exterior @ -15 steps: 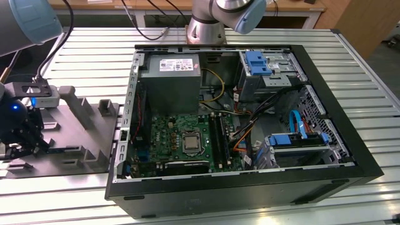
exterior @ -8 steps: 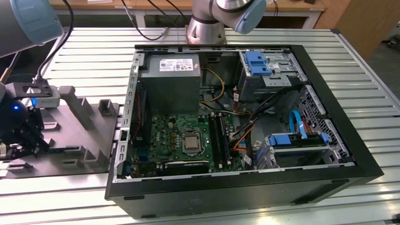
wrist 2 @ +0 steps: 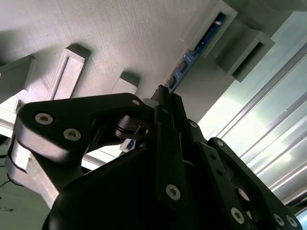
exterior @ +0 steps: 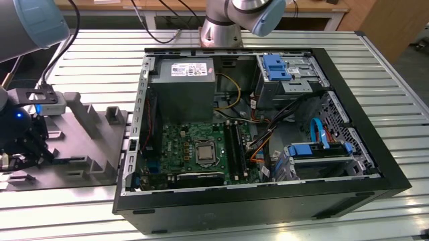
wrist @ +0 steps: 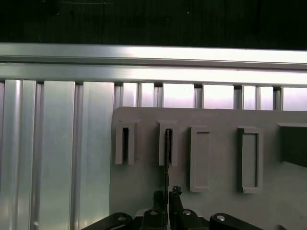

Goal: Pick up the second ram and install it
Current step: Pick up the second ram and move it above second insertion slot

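Note:
The ram [wrist: 168, 152] is a thin stick seen edge-on, standing in a slot of the grey holder [wrist: 216, 158]. In the second wrist view the ram [wrist 2: 194, 50] shows blue-green and runs from the slot down between the black fingers [wrist 2: 168, 143]. My gripper [wrist: 166, 194] is shut on its near end. In the exterior view my gripper [exterior: 20, 145] hangs over the grey holder [exterior: 87, 145] at the exterior view's left, beside the open computer case [exterior: 254, 125]. The motherboard's ram slots [exterior: 234, 145] lie right of the processor socket.
The holder has several other raised slots [wrist: 249, 158]. It sits on a ribbed aluminium table [wrist: 57, 153]. The case's grey metal wall [exterior: 134, 150] stands between holder and motherboard. Cables [exterior: 268, 135], a power supply [exterior: 184, 90] and blue drive brackets [exterior: 275, 68] crowd the case. The arm's base [exterior: 221, 25] stands behind.

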Tool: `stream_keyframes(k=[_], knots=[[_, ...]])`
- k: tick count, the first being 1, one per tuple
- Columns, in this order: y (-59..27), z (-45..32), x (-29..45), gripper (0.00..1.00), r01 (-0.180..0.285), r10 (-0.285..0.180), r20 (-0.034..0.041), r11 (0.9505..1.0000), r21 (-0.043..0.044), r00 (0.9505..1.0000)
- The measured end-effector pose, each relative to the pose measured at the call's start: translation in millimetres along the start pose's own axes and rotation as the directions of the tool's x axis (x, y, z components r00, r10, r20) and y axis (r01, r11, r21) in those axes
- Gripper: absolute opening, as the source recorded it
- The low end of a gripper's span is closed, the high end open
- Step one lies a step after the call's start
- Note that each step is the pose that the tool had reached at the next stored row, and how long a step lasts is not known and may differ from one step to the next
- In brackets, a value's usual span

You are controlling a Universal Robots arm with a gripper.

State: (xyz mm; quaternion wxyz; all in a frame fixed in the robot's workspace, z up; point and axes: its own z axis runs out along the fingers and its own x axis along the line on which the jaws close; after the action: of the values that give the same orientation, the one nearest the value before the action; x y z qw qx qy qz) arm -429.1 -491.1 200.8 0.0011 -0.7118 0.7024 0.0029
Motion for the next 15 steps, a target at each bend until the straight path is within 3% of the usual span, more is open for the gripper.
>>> stream_keyframes(k=[15], knots=[[-0.1, 1.6, 0.0, 0.19, 0.000, 0.000, 0.0000, 1.0000, 0.0000, 1.0000]])
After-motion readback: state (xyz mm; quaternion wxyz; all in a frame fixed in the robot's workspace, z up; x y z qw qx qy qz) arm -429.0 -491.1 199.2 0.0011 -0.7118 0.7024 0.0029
